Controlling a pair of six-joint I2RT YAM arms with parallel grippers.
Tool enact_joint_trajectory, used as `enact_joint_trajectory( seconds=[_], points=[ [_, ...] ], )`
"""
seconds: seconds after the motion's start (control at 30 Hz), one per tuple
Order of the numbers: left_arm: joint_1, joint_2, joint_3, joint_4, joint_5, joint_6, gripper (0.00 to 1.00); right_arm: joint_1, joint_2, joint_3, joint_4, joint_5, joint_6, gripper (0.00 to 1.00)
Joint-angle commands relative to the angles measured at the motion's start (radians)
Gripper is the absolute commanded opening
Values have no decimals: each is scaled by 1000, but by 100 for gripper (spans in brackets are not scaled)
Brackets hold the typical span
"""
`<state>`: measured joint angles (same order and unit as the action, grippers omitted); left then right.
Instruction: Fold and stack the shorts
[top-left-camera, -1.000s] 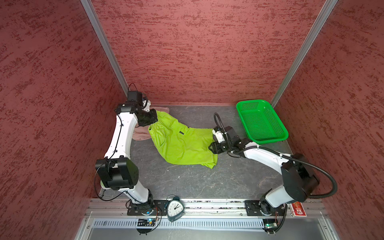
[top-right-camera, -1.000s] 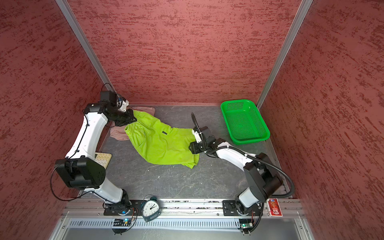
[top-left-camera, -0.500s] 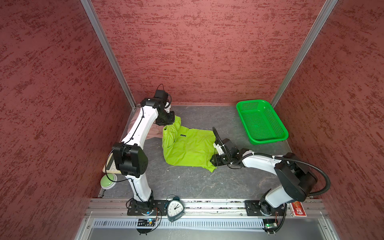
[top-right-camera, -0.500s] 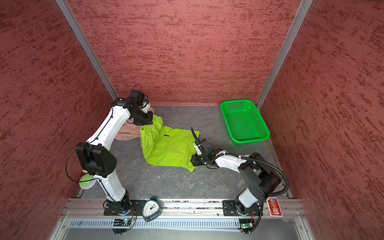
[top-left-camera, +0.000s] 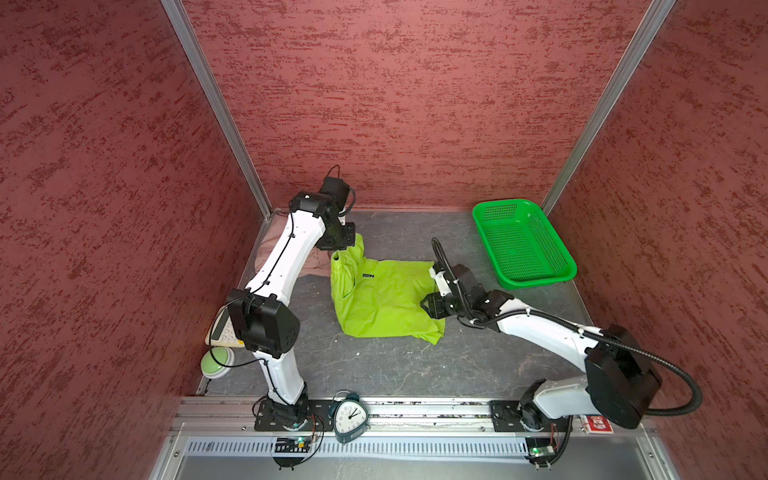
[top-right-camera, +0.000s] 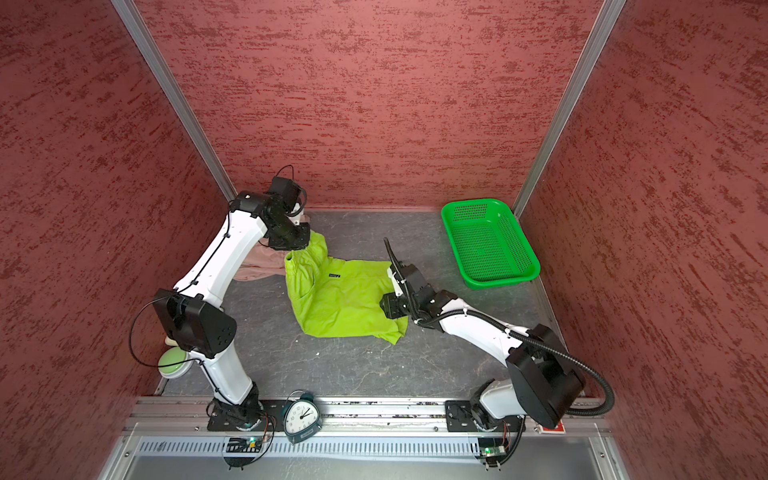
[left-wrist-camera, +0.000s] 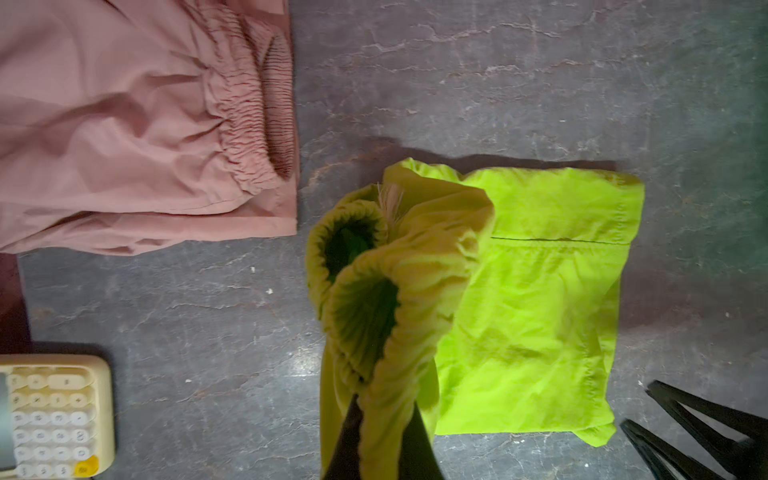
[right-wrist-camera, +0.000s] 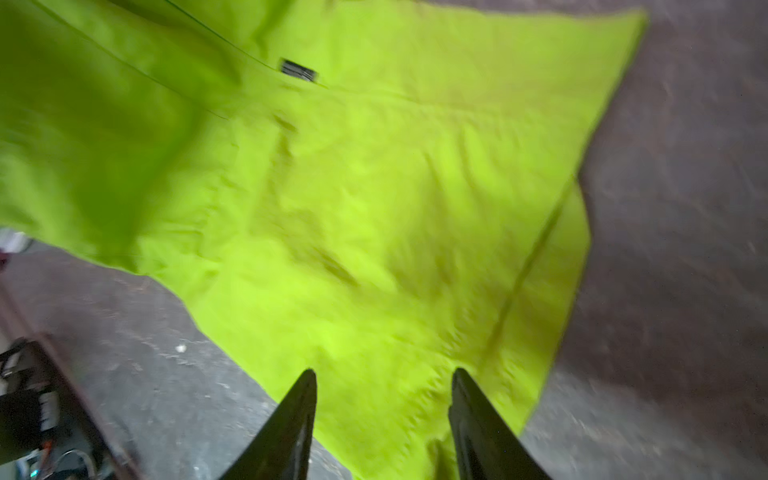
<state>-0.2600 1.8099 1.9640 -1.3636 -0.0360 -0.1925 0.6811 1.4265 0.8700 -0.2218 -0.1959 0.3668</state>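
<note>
Light, limp green shorts (top-left-camera: 386, 299) are pinched at the waistband by the left gripper (left-wrist-camera: 384, 415), while the right gripper (right-wrist-camera: 384, 374), jaws apart, hovers over their right hem, probably the best hold.

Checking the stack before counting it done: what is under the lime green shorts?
Only grey table shows around the lime green shorts; the pink shorts lie apart beside them. What the flat cloth covers cannot be seen.

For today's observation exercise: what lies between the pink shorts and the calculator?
Bare grey tabletop, seen in the left wrist view, separates pink shorts and calculator; a dark red strip borders it.
</note>
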Motion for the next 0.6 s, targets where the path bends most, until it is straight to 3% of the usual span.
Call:
enact_joint_trajectory(
  seconds=[0.0, 0.17, 0.23, 0.3, 0.4, 0.43, 0.57],
  points=[
    [9, -24, 71, -25, -38, 41, 0, 34, 93, 54, 131, -204, -23, 43],
    [66, 0, 145, -65, -41, 78, 0, 182, 266, 131, 259, -295, -19, 33],
    [88, -8, 141, -59, -37, 83, 0, 230, 369, 208, 260, -306, -29, 33],
    [112, -22, 121, -46, -37, 101, 0, 242, 445, 286, 220, -310, -29, 39],
    [153, -24, 112, -49, -37, 117, 0, 234, 412, 301, 175, -197, -35, 41],
    [161, -22, 114, -52, -31, 121, 0, 221, 374, 282, 164, -152, -35, 49],
    [151, -8, 128, -55, -37, 118, 0, 134, 215, 155, 72, -21, -37, 54]
  ],
)
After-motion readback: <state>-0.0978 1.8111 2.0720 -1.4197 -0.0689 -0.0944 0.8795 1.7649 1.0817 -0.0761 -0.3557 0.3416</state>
